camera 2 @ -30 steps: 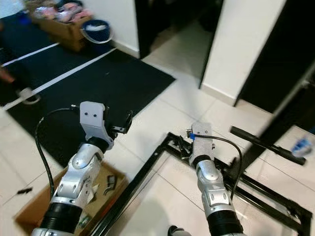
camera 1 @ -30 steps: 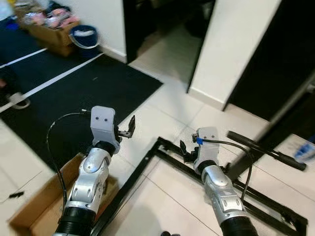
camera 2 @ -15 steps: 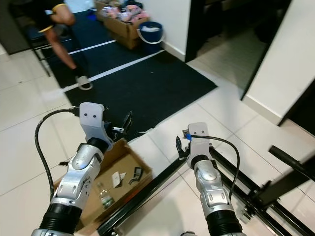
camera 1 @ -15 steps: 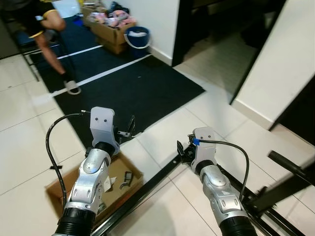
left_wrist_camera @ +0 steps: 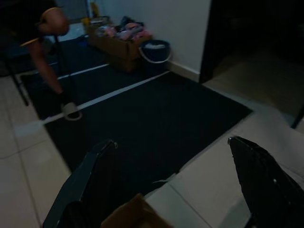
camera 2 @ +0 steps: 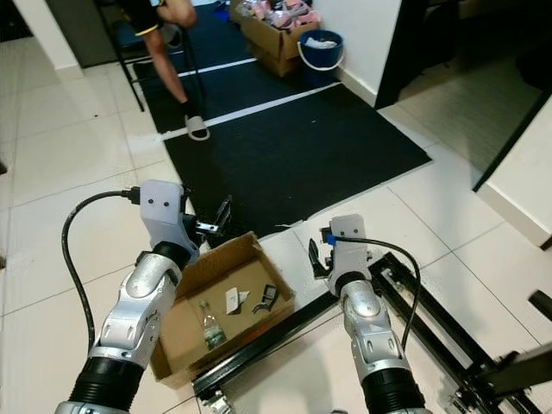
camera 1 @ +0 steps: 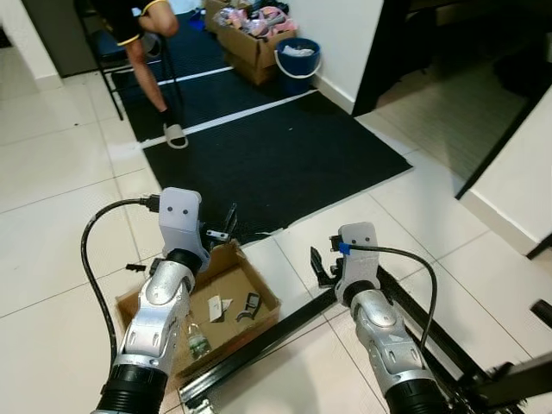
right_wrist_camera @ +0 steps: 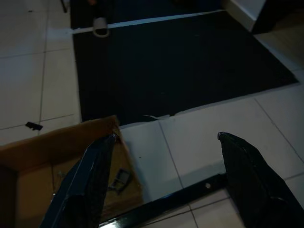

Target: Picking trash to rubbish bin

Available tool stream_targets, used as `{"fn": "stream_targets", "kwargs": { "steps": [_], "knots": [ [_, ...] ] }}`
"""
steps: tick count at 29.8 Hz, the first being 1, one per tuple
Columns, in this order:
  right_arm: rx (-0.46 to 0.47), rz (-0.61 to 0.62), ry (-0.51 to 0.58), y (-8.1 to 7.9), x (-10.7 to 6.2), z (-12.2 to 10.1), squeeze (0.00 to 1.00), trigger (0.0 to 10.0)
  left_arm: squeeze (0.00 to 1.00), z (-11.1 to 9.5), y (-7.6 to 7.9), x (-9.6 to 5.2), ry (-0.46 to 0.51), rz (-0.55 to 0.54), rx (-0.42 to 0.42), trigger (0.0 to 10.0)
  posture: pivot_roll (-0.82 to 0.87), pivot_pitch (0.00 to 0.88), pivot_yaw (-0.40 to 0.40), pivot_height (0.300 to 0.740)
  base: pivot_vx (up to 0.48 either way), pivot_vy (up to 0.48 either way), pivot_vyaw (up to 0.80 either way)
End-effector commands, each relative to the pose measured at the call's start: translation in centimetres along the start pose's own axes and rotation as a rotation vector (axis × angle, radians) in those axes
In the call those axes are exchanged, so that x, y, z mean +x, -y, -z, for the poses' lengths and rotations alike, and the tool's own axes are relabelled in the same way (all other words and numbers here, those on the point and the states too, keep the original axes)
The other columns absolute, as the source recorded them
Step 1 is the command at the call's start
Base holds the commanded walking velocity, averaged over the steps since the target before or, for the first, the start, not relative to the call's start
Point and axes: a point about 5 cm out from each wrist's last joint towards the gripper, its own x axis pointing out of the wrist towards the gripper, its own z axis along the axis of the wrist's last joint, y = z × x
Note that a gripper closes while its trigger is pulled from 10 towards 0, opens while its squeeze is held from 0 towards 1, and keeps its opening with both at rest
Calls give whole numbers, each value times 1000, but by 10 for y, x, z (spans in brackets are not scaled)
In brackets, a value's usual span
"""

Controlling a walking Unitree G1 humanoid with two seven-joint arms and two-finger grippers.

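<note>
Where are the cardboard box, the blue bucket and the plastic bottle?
cardboard box [camera 2: 222, 256]: right eye view, far rim.
blue bucket [camera 2: 320, 55]: right eye view, side wall.
plastic bottle [camera 2: 210, 328]: right eye view, body, inside the box.

**Occluded, cropped and indistinct regions**

The person [camera 2: 164, 21] on the chair is cut off by the top edge of both eye views; just both legs, the lower torso and a sandalled foot show. The cardboard box [camera 2: 226, 304] is partly hidden behind the left arm, and its contents, apart from a bottle [camera 2: 210, 329], are too small to identify. The black metal frame [camera 2: 414, 302] runs out of the lower right corner. The far carton [camera 1: 250, 39] holds a pink and pale jumble that cannot be resolved. The left wrist view is very dark; the box corner [left_wrist_camera: 135, 216] is cropped there.
</note>
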Motion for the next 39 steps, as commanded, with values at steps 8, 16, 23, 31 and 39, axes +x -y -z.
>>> {"fn": "stream_targets", "kwargs": {
  "steps": [8, 16, 23, 31, 39],
  "knots": [
    [2, 2, -9, 0, -1, 2, 0, 10000, 0, 5, -1, -3, -25, 4, 5, 10000, 27, 152, 4, 740, 0, 0, 800],
    [3, 3, -8, 0, -1, 2, 0, 10000, 0, 5, -1, -3, -25, 7, 5, 10000, 27, 151, 6, 740, 0, 0, 800],
    [5, 2, -10, 0, -1, 3, 0, 10000, 0, 5, -1, -3, -27, 8, 6, 10000, 27, 151, 6, 740, 0, 0, 800],
    [4, 0, -11, -1, -1, 3, 0, 10000, 0, 6, -1, -3, -29, 8, 6, 10000, 27, 151, 6, 740, 0, 0, 800],
    [5, 1, -11, -1, -2, 3, 0, 10000, 0, 6, -1, -3, -29, 10, 5, 10000, 27, 151, 6, 740, 0, 0, 800]
  ]
}}
